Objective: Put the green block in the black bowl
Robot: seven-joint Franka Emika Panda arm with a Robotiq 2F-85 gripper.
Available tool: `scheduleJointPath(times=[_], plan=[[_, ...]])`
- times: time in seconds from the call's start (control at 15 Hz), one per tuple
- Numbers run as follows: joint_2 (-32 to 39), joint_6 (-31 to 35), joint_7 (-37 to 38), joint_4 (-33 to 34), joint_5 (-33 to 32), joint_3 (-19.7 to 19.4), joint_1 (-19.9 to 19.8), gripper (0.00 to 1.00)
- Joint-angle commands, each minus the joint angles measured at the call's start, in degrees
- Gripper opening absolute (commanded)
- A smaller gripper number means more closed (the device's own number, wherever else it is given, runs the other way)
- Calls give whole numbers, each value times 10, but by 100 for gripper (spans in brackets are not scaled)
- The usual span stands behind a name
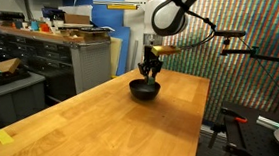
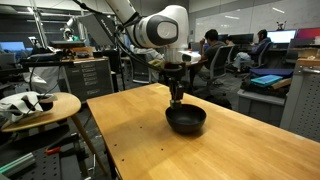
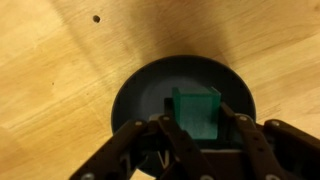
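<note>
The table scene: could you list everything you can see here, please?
green block: one, green, between the gripper's fingers, over the bowl.
black bowl: one, black, on the table.
table: one, light wood, under the bowl.
yellow tape: one piece, yellow, near corner of the table.
round side table: one, wood, beside the table, white items on it.
people: at least two, seated in the background.
robot arm: one, white, above the bowl.
gripper: one, black, closed on the block.
</note>
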Motion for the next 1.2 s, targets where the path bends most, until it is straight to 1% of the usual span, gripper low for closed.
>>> scheduleJointPath(times=[0.0,0.27,0.33,0.4,0.47,0.6,0.67,0.73,0.8,1.0,1.13], plan=[[50,17,-32,47,36,4,-13,17],[96,19,-48,85,55,3,-22,18],[105,18,-49,92,56,2,-22,35],[113,15,-50,98,56,1,-23,66],[119,14,-51,104,57,1,-24,68],[123,9,-47,109,53,-2,-21,81],[123,7,-45,111,52,-3,-20,91],[120,2,-43,113,50,-4,-18,97],[111,-6,-41,112,46,-6,-16,100],[91,-36,-35,113,34,-12,-8,100],[71,-69,-31,113,26,-13,-3,100]])
